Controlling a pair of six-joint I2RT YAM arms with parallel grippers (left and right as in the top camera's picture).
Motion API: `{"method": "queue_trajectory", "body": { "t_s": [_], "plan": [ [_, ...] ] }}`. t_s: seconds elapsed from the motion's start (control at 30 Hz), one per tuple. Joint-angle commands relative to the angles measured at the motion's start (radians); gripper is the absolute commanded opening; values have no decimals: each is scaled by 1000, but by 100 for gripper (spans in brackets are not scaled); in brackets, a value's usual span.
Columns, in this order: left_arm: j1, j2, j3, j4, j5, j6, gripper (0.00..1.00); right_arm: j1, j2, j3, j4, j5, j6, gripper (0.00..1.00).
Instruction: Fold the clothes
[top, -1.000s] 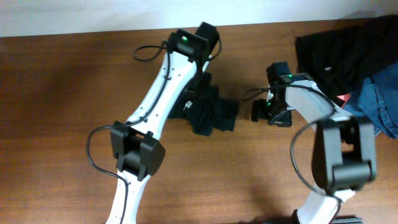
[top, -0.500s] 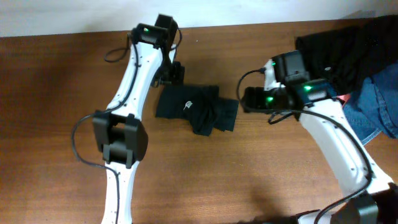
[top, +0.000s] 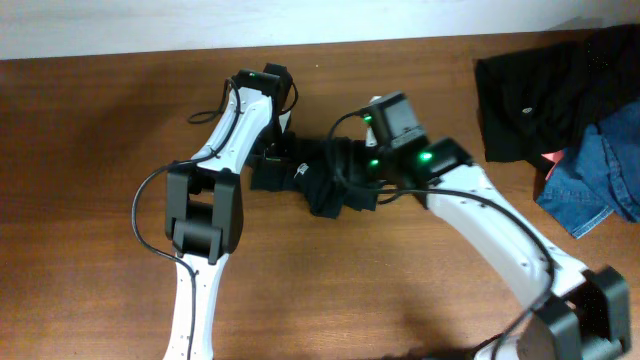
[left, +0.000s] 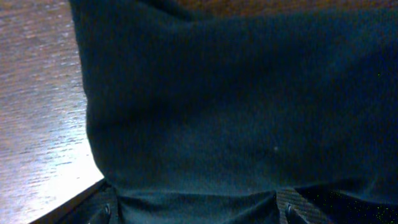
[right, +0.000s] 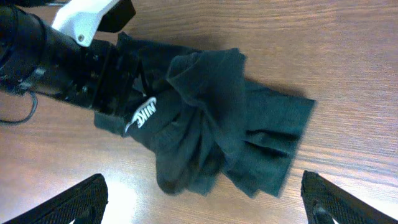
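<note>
Left gripper: jaws spread, set low on the left edge of the black T-shirt, probably to seize it. T-shirt lies bunched mid-table. Right gripper: jaws wide, empty, hovering over the right side.

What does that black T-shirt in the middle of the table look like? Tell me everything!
The black T-shirt is soft, thin cloth, bunched into a wrinkly, half-folded bundle lying on the brown wooden table. A small white Nike logo shows near one end. The left end effector sits at that end, cloth between its open jaws.
</note>
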Motion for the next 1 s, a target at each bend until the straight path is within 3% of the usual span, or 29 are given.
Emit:
{"method": "queue_trajectory", "body": {
  "t_s": [0.0,0.27,0.8,0.97],
  "plan": [
    [2,13,-76,33,-2,2,78,50,60,-3,21,105,97,94],
    [-3,13,-129,137,-6,-2,78,94,169,-3,35,204,224,95],
    [-3,13,-129,170,-6,9,79,104,301,-3,175,230,375,95],
    [-3,13,-129,174,-6,9,79,108,306,-3,202,227,376,85]
  ]
}}
